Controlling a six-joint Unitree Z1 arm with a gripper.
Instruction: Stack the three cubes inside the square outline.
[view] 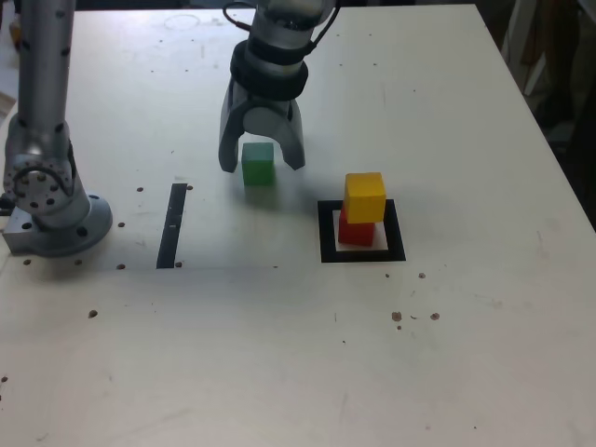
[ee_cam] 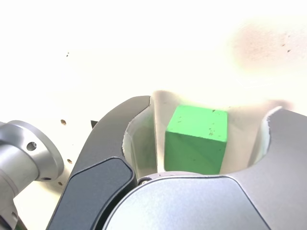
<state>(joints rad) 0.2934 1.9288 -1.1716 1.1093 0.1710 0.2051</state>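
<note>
The small green solid cube (view: 258, 162) rests on the white table (view: 279, 354), in its far half, between the two spread fingers of the grey end effector (view: 262, 160). The wrist view shows the cube (ee_cam: 196, 139) inside the gap with pale table visible at both sides of it, so the fingers seem not to press on it yet. The cube has no long axis; it sits directly under the end effector, so the coming move is probably only to close on it. Nearer to the table's centre, the small yellow cube (view: 364, 196) stands on the small red cube (view: 355, 229) inside the thick black square outline (view: 326, 233). A narrow black strip (view: 172, 225) lies apart.
</note>
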